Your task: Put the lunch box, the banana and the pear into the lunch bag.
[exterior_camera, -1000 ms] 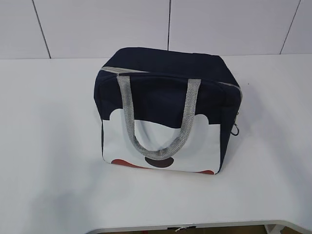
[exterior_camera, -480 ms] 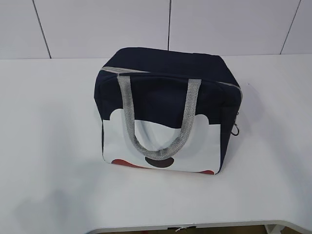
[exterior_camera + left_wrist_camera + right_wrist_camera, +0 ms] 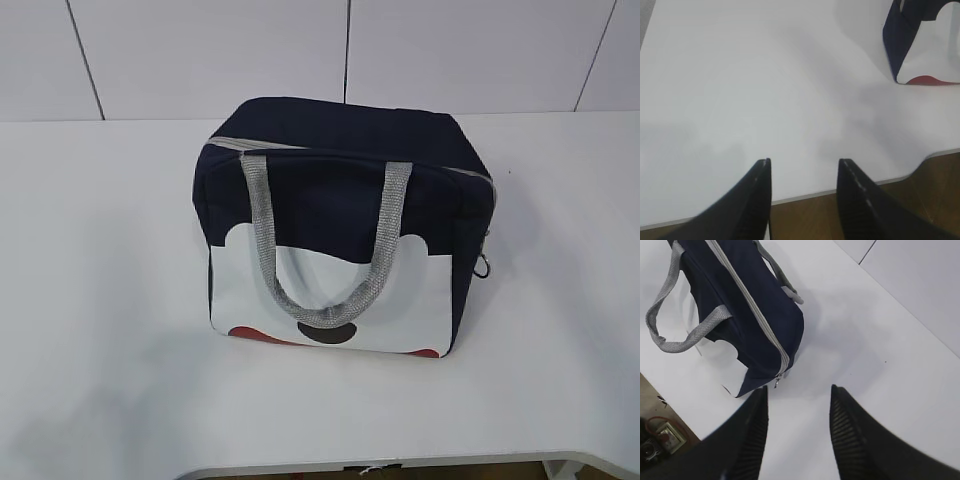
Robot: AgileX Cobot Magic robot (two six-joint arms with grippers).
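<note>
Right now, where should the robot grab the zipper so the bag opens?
Probably the small ring pull dangling at the lunch bag's right end, where the shut grey zipper stops. The right gripper, open, hangs high on that side, so coming down from there looks easiest.

My right gripper (image 3: pixel 797 392), fingers parted with nothing between them, hangs above the white table (image 3: pixel 875 340). Beyond my fingertips stands the navy lunch bag (image 3: pixel 747 310), its grey zipper (image 3: pixel 747 300) run along the top to a pull (image 3: pixel 776 382) at the near corner; grey handles (image 3: pixel 677 337) droop either side.
</note>
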